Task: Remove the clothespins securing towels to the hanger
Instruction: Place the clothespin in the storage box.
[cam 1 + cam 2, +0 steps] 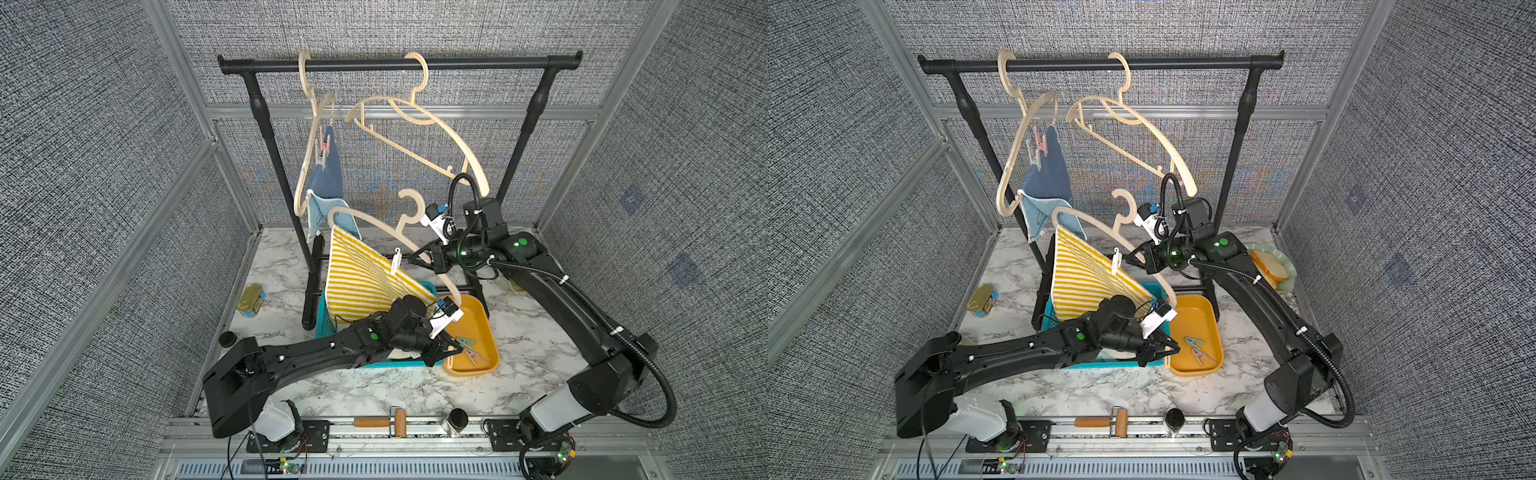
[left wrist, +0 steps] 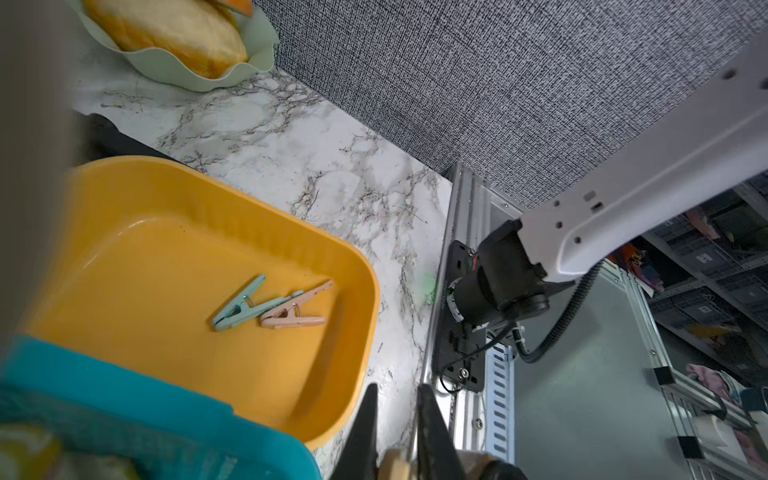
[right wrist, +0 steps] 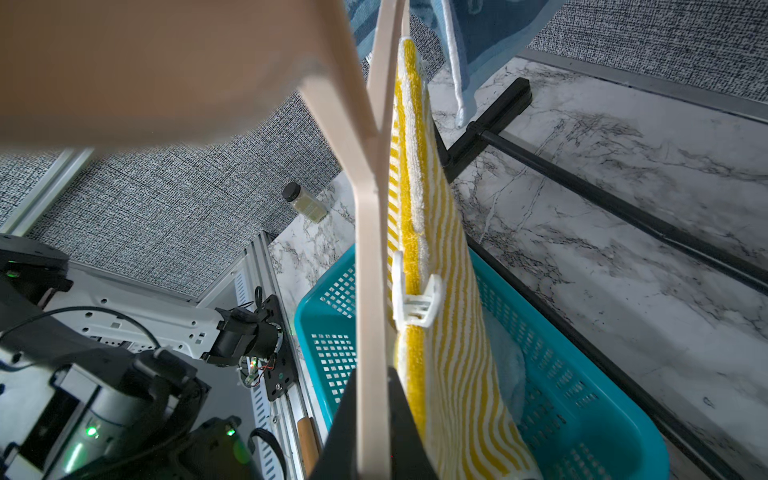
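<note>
Grey woven panels wall in a marbled surface (image 1: pixel 374 390), with a black rack (image 1: pixel 399 63) along its far edge. One beige hanger (image 3: pixel 368 249) is off the rail and held over the teal basket (image 3: pixel 582 415) at mid-surface, probably so its striped towel (image 1: pixel 365 278) falls in once freed. The right gripper (image 3: pixel 372 386) is clamped tight on the hanger's bar to steady it. A white clothespin (image 3: pixel 413 299), small and ribbed, pinches the towel's folded top edge just ahead of that gripper.

The left gripper (image 2: pixel 397 390) hangs over the near rim of the orange tray (image 2: pixel 232 199) beside the basket. Its jaws are nearly together on what looks like a beige clothespin (image 2: pixel 395 463), likely for dropping. A mint clothespin (image 2: pixel 237 307) and a pale pink clothespin (image 2: pixel 293 318) lie touching in the tray. On a rail hanger, a pink clothespin (image 1: pixel 324 145) pins the dark blue towel (image 1: pixel 330 174), with the aqua towel (image 1: pixel 320 212) hanging below.
</note>
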Motion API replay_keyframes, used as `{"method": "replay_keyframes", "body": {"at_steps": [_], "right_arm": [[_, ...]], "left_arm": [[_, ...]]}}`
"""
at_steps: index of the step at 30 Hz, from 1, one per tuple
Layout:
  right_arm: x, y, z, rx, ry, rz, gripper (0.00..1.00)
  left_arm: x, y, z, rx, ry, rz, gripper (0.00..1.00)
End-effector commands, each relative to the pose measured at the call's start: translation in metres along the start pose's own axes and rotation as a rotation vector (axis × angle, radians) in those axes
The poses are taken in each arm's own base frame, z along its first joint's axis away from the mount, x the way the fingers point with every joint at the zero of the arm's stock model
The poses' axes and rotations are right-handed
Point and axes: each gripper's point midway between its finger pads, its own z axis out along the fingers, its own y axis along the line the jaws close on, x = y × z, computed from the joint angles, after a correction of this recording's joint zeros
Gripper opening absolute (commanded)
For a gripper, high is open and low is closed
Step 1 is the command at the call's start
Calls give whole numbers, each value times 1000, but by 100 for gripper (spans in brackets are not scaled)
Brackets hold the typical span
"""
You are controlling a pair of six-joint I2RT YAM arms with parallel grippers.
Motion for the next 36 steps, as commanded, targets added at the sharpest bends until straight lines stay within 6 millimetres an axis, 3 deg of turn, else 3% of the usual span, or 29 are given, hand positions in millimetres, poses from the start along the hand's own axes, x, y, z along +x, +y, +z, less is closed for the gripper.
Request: {"method": "replay_keyframes", "body": {"at_steps": [1,7,12,15,19,22,26,32,36], "right_arm": [[-11,7,-5,-18,-50,-29,0],[-8,4,-10,-2,-60,-32,0],[-7,4,-14,3,-70,-32,0],[-7,5,-17,4,-77,-37,0],[-8,5,-19,5,-82,-36,0],[-10,7,-21,-1,-87,-38,0],[-11,10,-23,-16,-88,-41,0],[-19,15,-34,-38,-103,-50,0],[-22,11,-43,-34,-104,-47,0]], "left_arm": [[-12,8,21,-30,-29,-15,0],[-3,41,61,-138,19,-90,0],[15,71,82,-256,72,-141,0],[20,77,91,-278,119,-133,0],[19,80,92,-305,123,-132,39],[22,80,89,-315,133,-126,47],[11,71,80,-312,110,-102,51],[-30,24,66,-250,49,10,52],[-41,-1,52,-197,38,36,51]]}}
